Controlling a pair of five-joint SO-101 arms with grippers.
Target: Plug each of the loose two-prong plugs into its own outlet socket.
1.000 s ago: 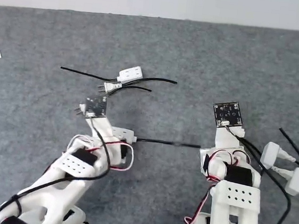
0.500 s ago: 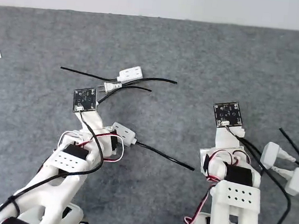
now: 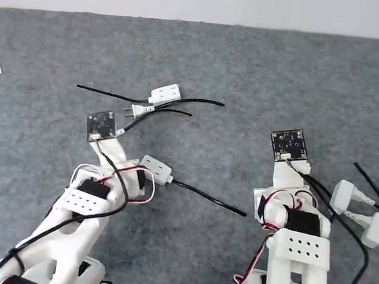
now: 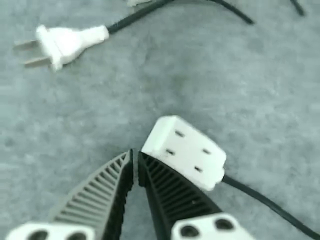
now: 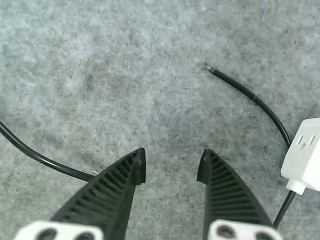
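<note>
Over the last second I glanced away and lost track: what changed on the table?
The left arm swung leftward, and the socket beside the left gripper turned. Its cable went from lying straight across to slanting toward the near edge. The right arm, the loose plug and the far socket stayed put.

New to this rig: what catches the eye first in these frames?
A white outlet socket on a black cord lies on the grey carpet beside the left arm's jaws, which are shut, with a loose two-prong plug just beyond it. The right arm's jaws stand open over bare carpet, with a second white socket off to one side.
</note>
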